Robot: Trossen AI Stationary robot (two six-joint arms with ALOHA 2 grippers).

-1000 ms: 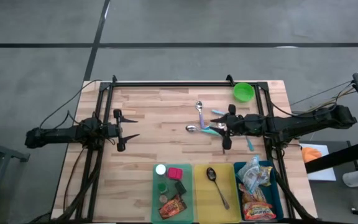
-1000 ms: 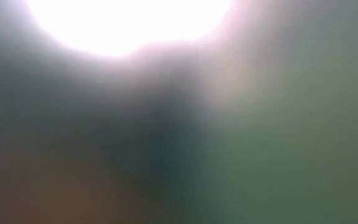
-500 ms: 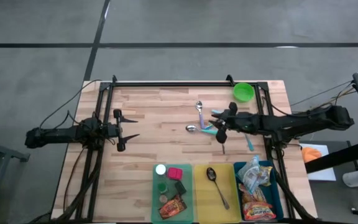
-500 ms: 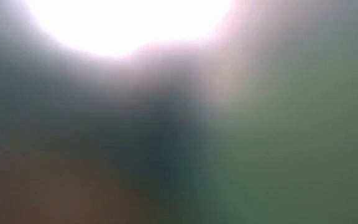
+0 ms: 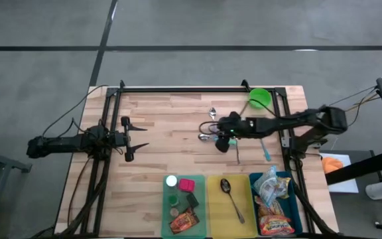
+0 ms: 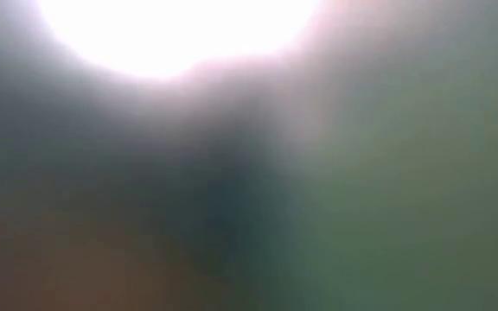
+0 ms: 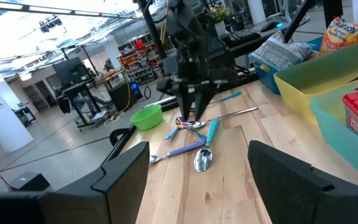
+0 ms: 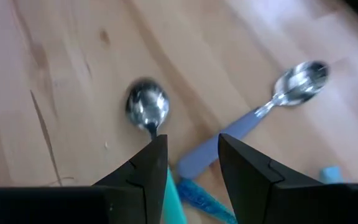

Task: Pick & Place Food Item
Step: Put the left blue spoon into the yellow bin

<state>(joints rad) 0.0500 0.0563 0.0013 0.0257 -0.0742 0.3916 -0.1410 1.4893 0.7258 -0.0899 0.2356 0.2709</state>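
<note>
Food packets lie in the blue tray (image 5: pixel 290 211) and an orange wrapper (image 5: pixel 183 220) in the green tray (image 5: pixel 166 211), both at the table's near edge. My right gripper (image 5: pixel 223 139) (image 8: pixel 192 140) is open by a narrow gap. It slants down over a cluster of spoons (image 5: pixel 209 136) at the table's middle. Its fingers stand above a teal-handled spoon (image 8: pixel 146 102) and a purple-handled spoon (image 8: pixel 303 78). My left gripper (image 5: pixel 135 136) (image 7: pixel 199 149) waits open and level at the table's left. The low view shows only blur.
A green bowl (image 5: pixel 259 97) stands at the far right. A yellow tray (image 5: pixel 214 206) with a dark spoon (image 5: pixel 231 199) sits between the green and blue trays. A thin blue utensil (image 5: pixel 265 149) lies by the right rail. Bare wood spreads between the two arms.
My right gripper has gone toward the table's left edge and down, tipping from near level to slanting downward, and now stands over the spoon cluster. The spoons lie where they were.
</note>
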